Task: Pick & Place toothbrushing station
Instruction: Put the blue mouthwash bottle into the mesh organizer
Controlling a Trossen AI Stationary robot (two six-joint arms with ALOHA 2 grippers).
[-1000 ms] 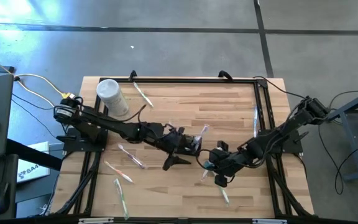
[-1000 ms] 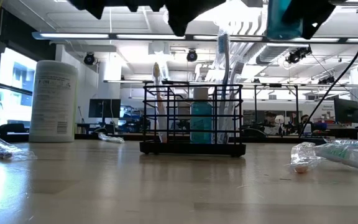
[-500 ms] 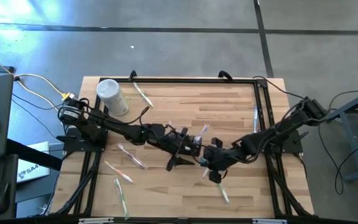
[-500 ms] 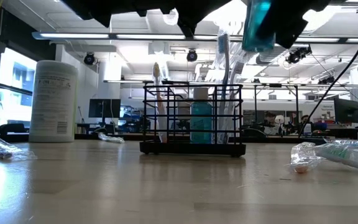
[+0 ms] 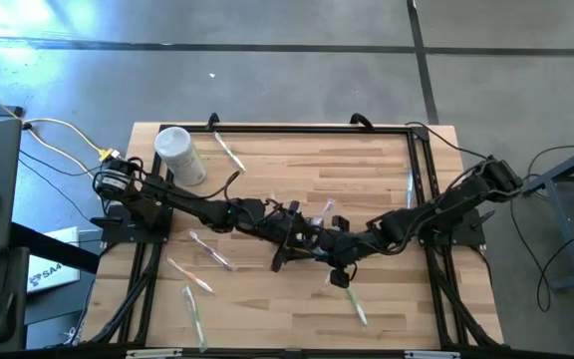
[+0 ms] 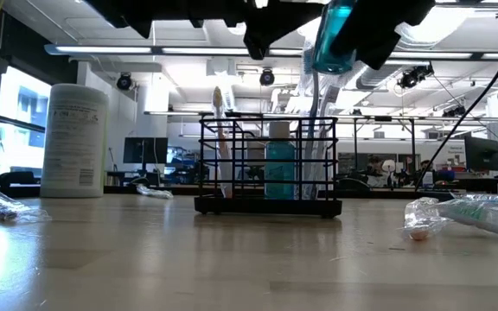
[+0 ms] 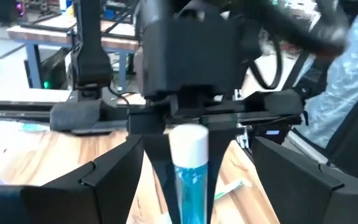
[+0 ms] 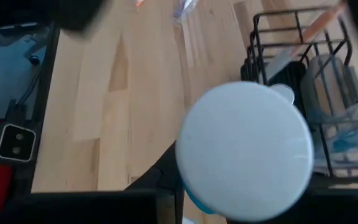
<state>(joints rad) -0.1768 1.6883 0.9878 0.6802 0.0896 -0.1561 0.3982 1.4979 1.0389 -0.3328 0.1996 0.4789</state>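
The toothbrushing station [image 6: 266,164], a black wire rack, stands on its base near the table's middle with toothbrushes and a teal bottle in it. The right wrist view shows the station [image 8: 272,37] beside the gripper. In the high view both arms mostly cover it. My right gripper [image 5: 335,249] is shut on a blue bottle [image 6: 335,34] with a white cap [image 8: 244,149], just above the rack's right half. My left gripper [image 7: 191,193] points level and stands open, facing the bottle; its fingers stand wide on either side of it. My right gripper pinches the blue bottle between its two fingers [image 7: 157,165], on the body's sides just below the white cap [image 7: 188,140]. The fingers slant down from the table's right. The bottle hangs clear above the rack, cap end up, slightly tilted.
A white cylindrical container [image 5: 179,155] stands at the far left. Wrapped toothbrushes lie loose on the wood: [image 5: 212,251], [image 5: 195,319], [image 5: 229,152], [image 5: 355,304]. A crinkled clear packet [image 6: 465,216] lies at the low view's right. Black rails [image 5: 422,189] border the table.
My right gripper has carried the blue bottle toward the table's left and a little down, from beside the station to above its right half, still shut on it. The station has stayed where it was.
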